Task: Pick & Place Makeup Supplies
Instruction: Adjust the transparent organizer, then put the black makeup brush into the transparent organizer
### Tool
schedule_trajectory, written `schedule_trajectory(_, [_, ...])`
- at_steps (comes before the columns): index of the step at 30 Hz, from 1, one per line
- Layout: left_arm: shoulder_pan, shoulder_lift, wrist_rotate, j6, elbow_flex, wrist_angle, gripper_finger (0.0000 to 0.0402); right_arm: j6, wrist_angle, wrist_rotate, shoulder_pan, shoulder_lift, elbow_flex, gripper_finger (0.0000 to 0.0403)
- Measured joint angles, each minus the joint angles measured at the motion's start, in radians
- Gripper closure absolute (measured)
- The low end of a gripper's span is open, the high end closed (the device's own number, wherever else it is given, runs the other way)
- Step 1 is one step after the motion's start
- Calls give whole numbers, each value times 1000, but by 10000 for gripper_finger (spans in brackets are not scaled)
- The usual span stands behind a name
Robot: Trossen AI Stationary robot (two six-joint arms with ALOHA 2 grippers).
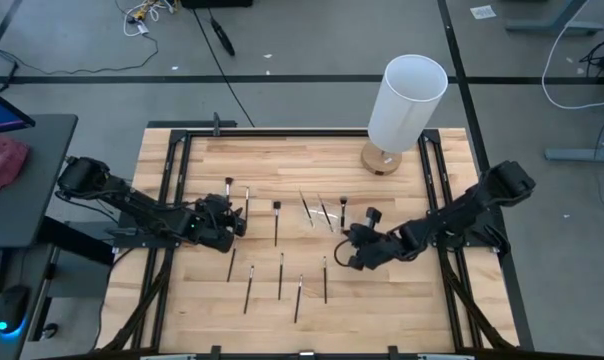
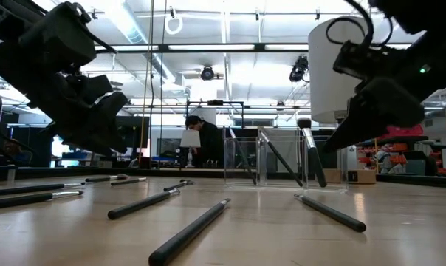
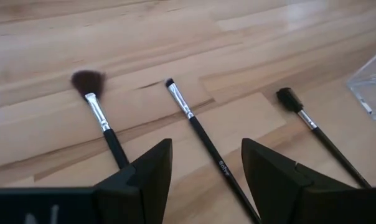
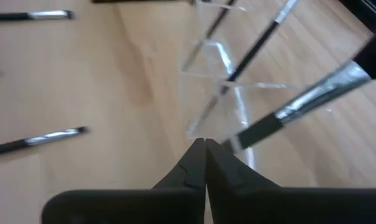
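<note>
Several thin dark-handled makeup brushes (image 1: 281, 275) lie flat on the wooden table. A small clear holder (image 1: 322, 212) stands mid-table with a few brushes leaning in it. My left gripper (image 1: 230, 214) hovers open above the table, and in its wrist view its fingers stand on either side of a slim brush's handle (image 3: 197, 127) without touching it. My right gripper (image 4: 205, 144) is shut just right of the holder. A brush with a silver ferrule (image 4: 319, 93) leans head up right by its fingertips; its lower end is hidden behind them. My right gripper is shut with its fingertips next to the dark handle (image 4: 256, 127) of the leaning brush. The fingers hide that brush's lower end, so I cannot tell whether they touch it. The fingers slant down toward the holder from the table's right.
A tall white cylinder lamp (image 1: 407, 100) on a round wooden base stands at the far right of the table. A fan brush (image 3: 88, 84) and a black-tipped brush (image 3: 303, 115) lie either side of the left gripper's brush. Black rails (image 1: 172, 200) run along the table's left and right sides.
</note>
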Motion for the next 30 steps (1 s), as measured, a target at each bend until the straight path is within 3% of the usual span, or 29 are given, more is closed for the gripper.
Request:
schedule_trajectory(10, [27, 0, -4, 26, 0, 0, 207, -1, -94, 70, -57, 0, 0, 395])
schedule_trajectory(15, [30, 0, 21, 27, 0, -9, 207, 9, -85, 50, -47, -1, 0, 397])
schedule_trajectory(19, [31, 0, 50, -9, 0, -40, 207, 22, -27, -40, 4, -15, 0, 393])
schedule_trajectory(27, [93, 30, -50, -84, 0, -98, 207, -66, 143, -43, 68, -15, 0, 390])
schedule_trajectory(30, [153, 66, -41, -74, 0, -100, 201, -87, 156, -42, 68, -15, 0, 390])
